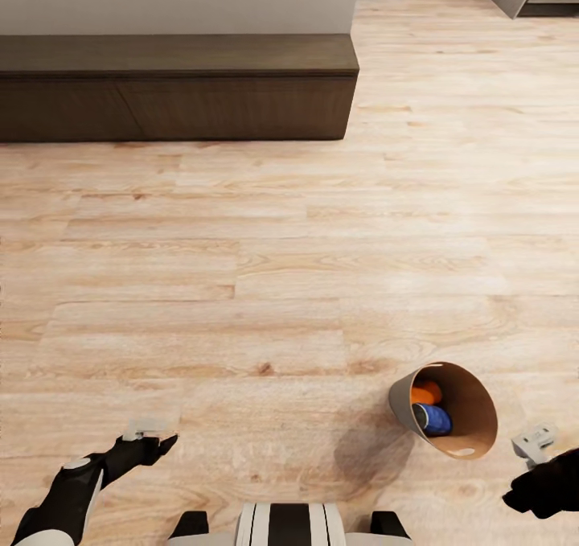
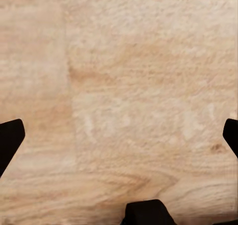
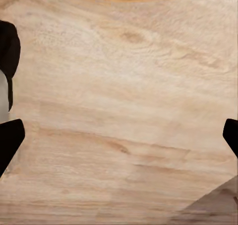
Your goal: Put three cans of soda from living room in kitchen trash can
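On the wood floor (image 1: 241, 289), bin (image 1: 474, 417) holding cans (image 1: 433, 419), both arms' fingers spread, empty.

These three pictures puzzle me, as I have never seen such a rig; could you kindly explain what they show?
It is a simulated two-armed wheeled robot. The large picture looks down from its head: a wooden floor, a low dark-brown bench, and an upright bin with an orange can and a blue can inside. The left tool and right tool hang near the bottom corners. The other two pictures come from wrist cameras facing the floor; both tools are open and hold nothing.
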